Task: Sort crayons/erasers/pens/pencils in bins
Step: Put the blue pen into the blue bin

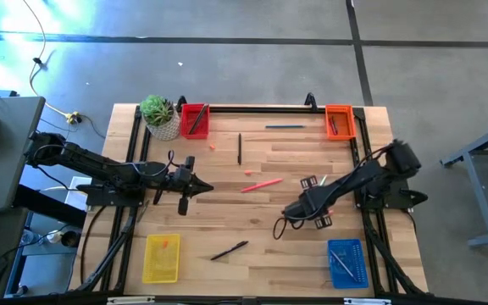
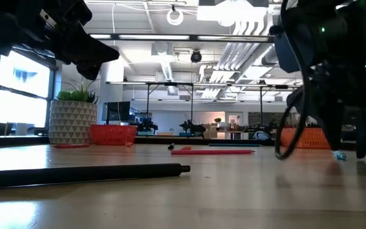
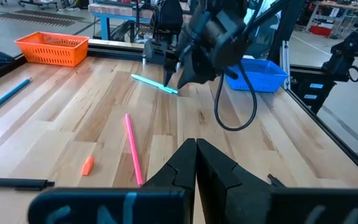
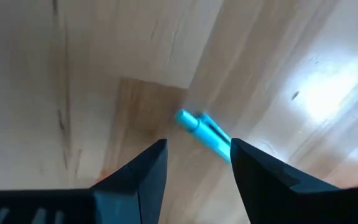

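Note:
A light blue pen (image 4: 199,127) lies flat on the wooden table (image 1: 269,220), right of the middle. My right gripper (image 4: 197,144) points steeply down just above it, open, one finger on each side of the pen's end; I see no touch. From across the table my right gripper (image 3: 174,78) shows over that pen (image 3: 154,83). My left gripper (image 1: 203,188) hovers shut and holds nothing at the table's left. A pink stick (image 1: 263,184), two black pens (image 1: 239,148) (image 1: 230,250), a blue pencil (image 1: 285,126) and an orange crayon (image 1: 213,146) lie loose on the table.
The bins stand at the corners: red (image 1: 195,119) and orange (image 1: 339,121) at the far edge, yellow (image 1: 161,257) and blue (image 1: 346,263) at the near edge. A potted plant (image 1: 159,114) stands beside the red bin. A cable loop (image 1: 282,224) hangs from my right arm.

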